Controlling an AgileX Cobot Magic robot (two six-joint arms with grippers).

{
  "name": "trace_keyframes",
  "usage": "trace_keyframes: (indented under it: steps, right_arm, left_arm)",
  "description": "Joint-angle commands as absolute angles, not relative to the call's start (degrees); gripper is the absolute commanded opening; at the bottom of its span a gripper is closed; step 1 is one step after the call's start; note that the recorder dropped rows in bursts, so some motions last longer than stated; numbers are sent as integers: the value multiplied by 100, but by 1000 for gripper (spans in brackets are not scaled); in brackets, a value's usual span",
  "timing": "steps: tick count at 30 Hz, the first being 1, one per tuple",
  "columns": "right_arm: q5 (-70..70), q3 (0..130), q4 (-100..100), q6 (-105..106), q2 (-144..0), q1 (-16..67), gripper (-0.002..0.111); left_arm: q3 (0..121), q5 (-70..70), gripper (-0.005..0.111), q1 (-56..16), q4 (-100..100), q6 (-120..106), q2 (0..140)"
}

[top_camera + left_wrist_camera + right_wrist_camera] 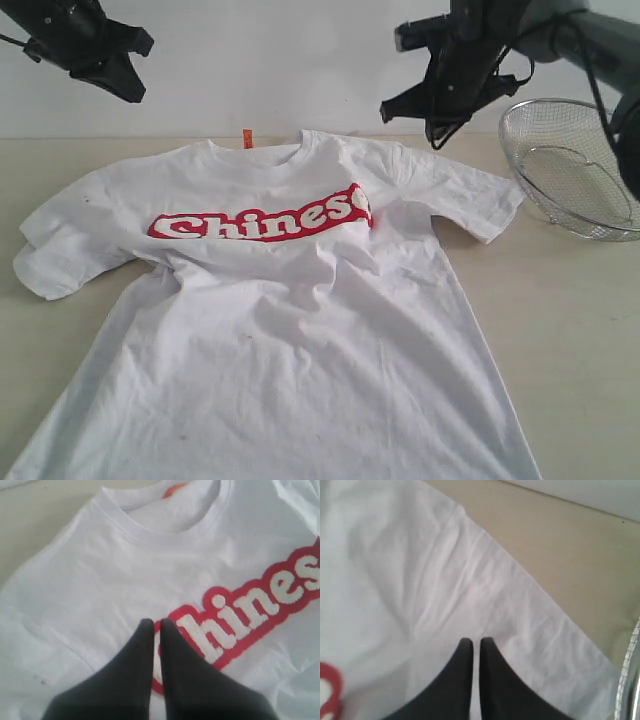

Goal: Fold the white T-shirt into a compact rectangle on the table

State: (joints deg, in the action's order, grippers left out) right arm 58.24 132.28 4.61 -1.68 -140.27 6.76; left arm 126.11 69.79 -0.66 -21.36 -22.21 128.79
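Observation:
The white T-shirt [290,330] lies spread face up on the beige table [580,330], collar at the far side, red "Chinese" banner [262,220] across the chest and an orange neck tag [247,138] at the collar. Both sleeves are spread out, and the hem runs off the near edge of the view. My left gripper [128,88] hangs high above the shirt's left shoulder, shut and empty; its wrist view shows the fingers [156,622] over the banner's start [250,610]. My right gripper [438,132] hovers above the right shoulder, shut and empty, over the right sleeve [485,595].
A round wire-mesh metal basket [575,165] stands at the back right, close to the right sleeve's end; its rim [627,680] shows in the right wrist view. A pale wall rises behind the table. Bare tabletop lies on both sides of the shirt.

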Motion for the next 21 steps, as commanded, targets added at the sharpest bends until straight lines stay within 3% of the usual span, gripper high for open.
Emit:
trace_keyframes:
  steps: [1, 13, 21]
  right_arm:
    - [6364, 13265, -546, 31, -13463, 755, 0]
    - [6996, 13065, -633, 0, -12432, 1409, 0]
    - [6709, 10532, -694, 78, -11445, 1601, 0]
  left_arm:
    - [11732, 6996, 5, -51, -2323, -2143, 12314]
    - [8610, 6531, 5, -51, -2763, -2131, 10299]
    - [7024, 5964, 5, -51, -2867, -2414, 9085]
